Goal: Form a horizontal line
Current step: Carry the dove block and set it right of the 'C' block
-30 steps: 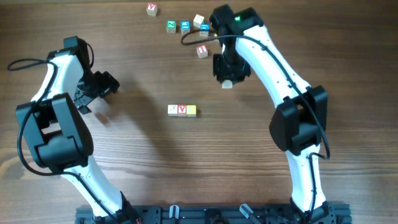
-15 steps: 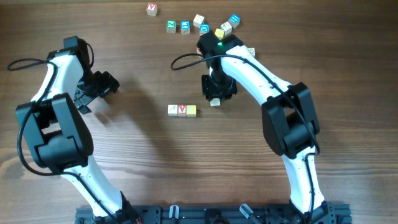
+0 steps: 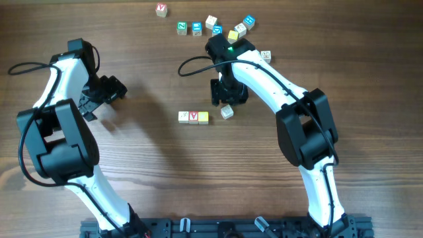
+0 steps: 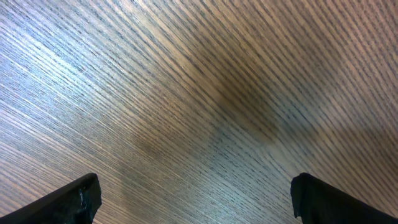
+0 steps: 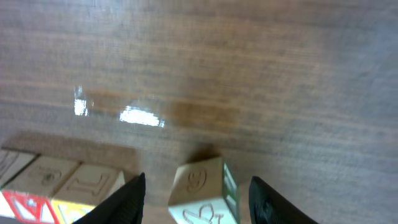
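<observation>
Where cubes (image 3: 193, 117) touch, red "V" (image 3: 193, 116) central

Three-cube row (image 3: 193, 117); fourth cube (image 3: 227, 112) askew nearby.

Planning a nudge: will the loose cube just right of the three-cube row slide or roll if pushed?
Flat-faced, the cube probably slides rather than rolls. It sits skewed to the row, so an off-centre push may spin it. Small and wooden-looking: likely light, stiff.

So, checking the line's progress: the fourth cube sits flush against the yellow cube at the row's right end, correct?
Not flush: the fourth cube sits apart from the yellow cube at the row's right end, as the overhead view shows.
</observation>
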`<action>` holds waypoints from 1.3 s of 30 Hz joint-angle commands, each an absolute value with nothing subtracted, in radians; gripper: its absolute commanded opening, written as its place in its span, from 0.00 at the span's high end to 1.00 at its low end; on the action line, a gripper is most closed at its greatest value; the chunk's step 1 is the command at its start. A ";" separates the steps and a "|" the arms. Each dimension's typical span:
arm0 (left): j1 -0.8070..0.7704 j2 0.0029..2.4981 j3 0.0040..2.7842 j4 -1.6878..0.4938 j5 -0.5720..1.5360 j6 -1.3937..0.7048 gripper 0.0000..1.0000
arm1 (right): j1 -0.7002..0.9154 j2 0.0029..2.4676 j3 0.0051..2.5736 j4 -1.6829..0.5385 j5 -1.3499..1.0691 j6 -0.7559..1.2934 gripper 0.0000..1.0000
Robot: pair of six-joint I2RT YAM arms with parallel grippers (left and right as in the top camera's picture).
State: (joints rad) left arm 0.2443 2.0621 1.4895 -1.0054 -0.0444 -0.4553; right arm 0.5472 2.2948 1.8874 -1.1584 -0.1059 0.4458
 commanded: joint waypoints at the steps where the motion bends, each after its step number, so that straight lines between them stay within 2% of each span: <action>1: 0.247 2.053 1.489 -1.005 -0.054 -0.457 0.00 | 0.541 2.300 1.882 -1.132 -0.019 0.487 0.46; 5: 0.247 2.053 1.489 -1.005 -0.054 -0.457 0.00 | 0.498 2.300 1.882 -1.117 -0.019 0.507 0.48; 6: 0.247 2.053 1.489 -1.005 -0.054 -0.457 0.00 | 0.479 2.300 1.882 -1.124 -0.019 0.529 0.51; 9: 0.247 2.053 1.489 -1.005 -0.054 -0.457 0.00 | 0.460 2.300 1.878 -1.145 -0.019 0.554 0.70; 12: 0.247 2.053 1.489 -1.005 -0.054 -0.457 0.00 | 0.459 2.300 1.852 -1.171 -0.020 0.553 0.94; 13: 0.247 2.053 1.489 -1.005 -0.054 -0.457 0.00 | 0.459 2.300 1.843 -1.173 -0.030 0.553 0.96; 21: 0.247 2.053 1.489 -1.005 -0.054 -0.457 0.00 | 0.467 2.300 1.817 -1.217 -0.269 0.494 0.96; 32: 0.247 2.053 1.489 -1.005 -0.054 -0.457 0.00 | 0.508 2.300 1.817 -1.230 -0.270 0.497 0.96; 39: 0.247 2.053 1.489 -1.005 -0.054 -0.457 0.00 | 0.506 2.300 1.817 -1.177 -0.180 0.496 0.95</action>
State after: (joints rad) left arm 0.2443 2.0621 1.4895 -1.0054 -0.0444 -0.4553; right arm 0.5060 2.2948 1.8206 -1.2003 -0.2234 0.5106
